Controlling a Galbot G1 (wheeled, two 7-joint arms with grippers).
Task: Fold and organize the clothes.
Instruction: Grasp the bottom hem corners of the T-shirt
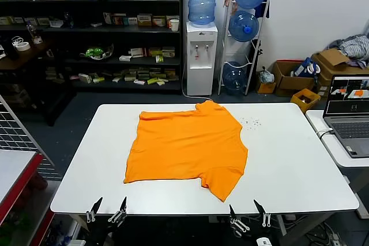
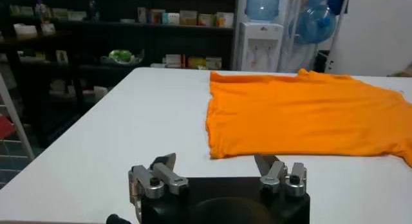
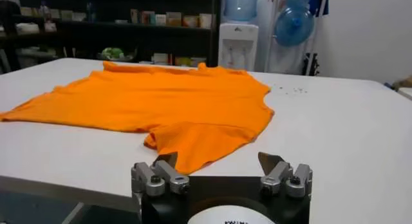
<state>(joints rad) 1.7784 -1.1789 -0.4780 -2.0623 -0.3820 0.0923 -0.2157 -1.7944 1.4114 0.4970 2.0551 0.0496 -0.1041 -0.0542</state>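
Note:
The bright orange T-shirt (image 1: 187, 145) lies spread flat on the white table (image 1: 288, 165), plain side up, no lettering showing. One sleeve points toward the front edge, the other toward the far edge. It also shows in the left wrist view (image 2: 302, 116) and the right wrist view (image 3: 161, 106). My left gripper (image 1: 106, 207) is open and empty at the table's front edge, left of the shirt. My right gripper (image 1: 248, 210) is open and empty at the front edge, just right of the near sleeve. In the wrist views both grippers, left (image 2: 215, 162) and right (image 3: 219, 159), stand clear of the cloth.
A laptop (image 1: 349, 113) sits on a side table at the right. A red-edged table (image 1: 14, 171) stands at the left. Dark shelves (image 1: 92, 27), a water dispenser (image 1: 200, 50) and cardboard boxes (image 1: 323, 67) stand behind the table. Small specks (image 1: 251, 123) lie right of the shirt.

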